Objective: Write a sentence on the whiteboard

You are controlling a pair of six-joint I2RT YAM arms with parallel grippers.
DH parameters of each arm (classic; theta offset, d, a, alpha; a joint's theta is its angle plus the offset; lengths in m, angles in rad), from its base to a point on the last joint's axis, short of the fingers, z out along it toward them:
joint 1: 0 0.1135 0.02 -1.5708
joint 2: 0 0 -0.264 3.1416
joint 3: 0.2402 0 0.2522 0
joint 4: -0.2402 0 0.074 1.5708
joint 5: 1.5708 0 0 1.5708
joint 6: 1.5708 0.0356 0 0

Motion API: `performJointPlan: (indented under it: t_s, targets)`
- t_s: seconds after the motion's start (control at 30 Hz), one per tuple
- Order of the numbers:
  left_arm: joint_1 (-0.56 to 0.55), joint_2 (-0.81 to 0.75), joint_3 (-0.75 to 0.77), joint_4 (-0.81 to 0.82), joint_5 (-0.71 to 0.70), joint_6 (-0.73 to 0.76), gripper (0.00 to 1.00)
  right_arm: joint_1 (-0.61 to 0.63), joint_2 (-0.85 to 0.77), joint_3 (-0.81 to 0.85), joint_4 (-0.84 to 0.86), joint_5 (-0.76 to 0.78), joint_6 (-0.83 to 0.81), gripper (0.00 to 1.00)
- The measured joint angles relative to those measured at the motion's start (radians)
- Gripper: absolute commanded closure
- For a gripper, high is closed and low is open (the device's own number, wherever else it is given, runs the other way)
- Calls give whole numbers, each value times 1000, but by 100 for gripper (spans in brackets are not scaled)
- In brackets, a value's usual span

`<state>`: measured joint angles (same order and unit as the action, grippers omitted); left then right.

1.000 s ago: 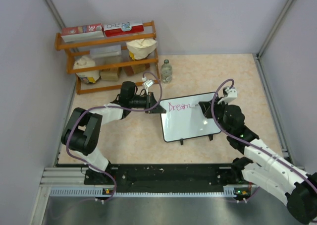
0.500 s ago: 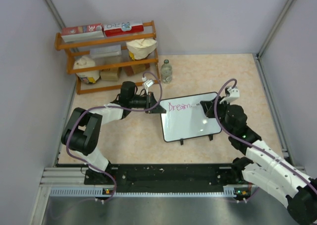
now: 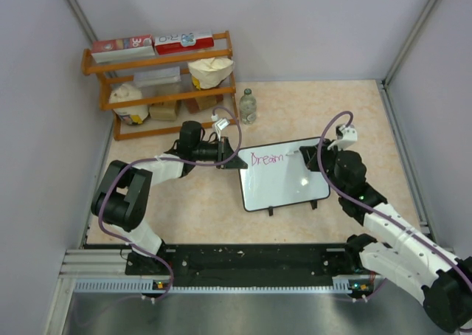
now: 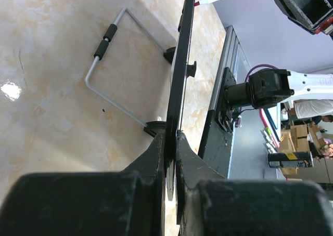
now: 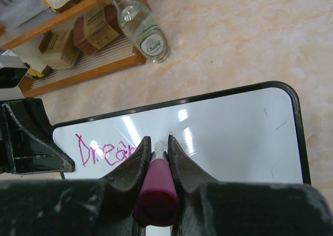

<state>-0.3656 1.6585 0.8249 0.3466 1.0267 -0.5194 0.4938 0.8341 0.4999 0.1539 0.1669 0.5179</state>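
The whiteboard (image 3: 284, 180) stands tilted on the table, a glossy white board in a thin black frame (image 5: 218, 94). Pink handwriting reading "Dream" (image 3: 267, 159) runs along its top left; it also shows as "Drea" (image 5: 101, 150) in the right wrist view, the rest hidden behind the fingers. My left gripper (image 3: 223, 154) is shut on the board's left edge (image 4: 179, 75). My right gripper (image 3: 313, 160) is shut on a white marker with a magenta end (image 5: 155, 186), its tip over the board just right of the word.
A wooden shelf rack (image 3: 166, 84) with boxes and bags stands at the back left. A small clear water bottle (image 3: 248, 106) stands beside it, near the board's back edge. The board's wire stand (image 4: 112, 64) rests on the table behind it.
My right gripper with the marker has shifted slightly up and right along the board's top. The writing still reads "Dream". The left arm and the board have not moved.
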Motion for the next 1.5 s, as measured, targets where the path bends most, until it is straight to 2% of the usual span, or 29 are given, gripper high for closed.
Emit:
performJointPlan:
  t_s: [0.7,1.5]
  targets:
    - [0,0,0,-3,-3,0,100,-13,26,-1,39,-58,8,100]
    - [-1,0,3,-4,-2,3,100,-13,-34,-29,-18,-56,5,100]
